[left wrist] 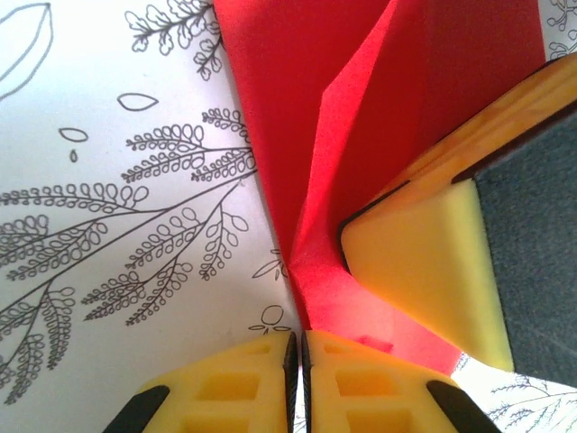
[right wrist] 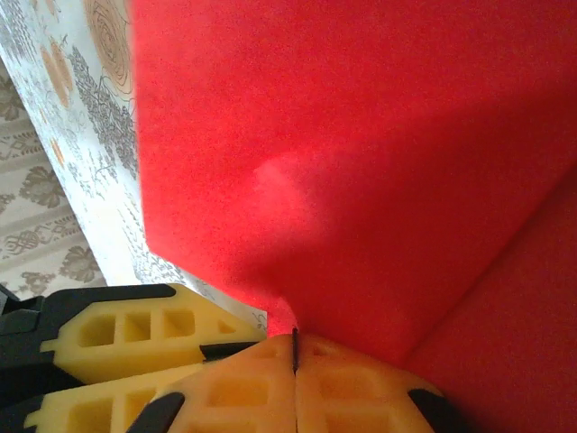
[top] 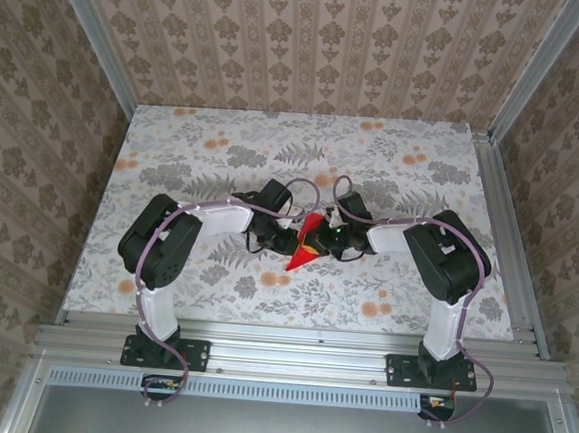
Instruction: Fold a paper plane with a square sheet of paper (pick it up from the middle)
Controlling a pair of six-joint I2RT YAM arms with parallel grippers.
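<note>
Paper plane (top: pixel 301 253) clamped by left tool (left wrist: pixel 296 350), right tool (right wrist: pixel 295 350).

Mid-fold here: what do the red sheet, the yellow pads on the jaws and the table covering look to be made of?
Red sheet: thin matte paper, judging by its sharp creases and flat folds.
Pads: yellow foam or soft rubber, matte, with moulded hollows; which of the two is unclear.
Table covering: smooth sheet printed with a floral pattern, probably paper or vinyl.

Bare table (top: pixel 175 147) open at far, left and right, middle crowded by left arm (top: pixel 204 215) and right arm (top: pixel 414 231) meeting at the paper plane (top: pixel 299 255), walls (top: pixel 303 47) hemming three sides.
</note>
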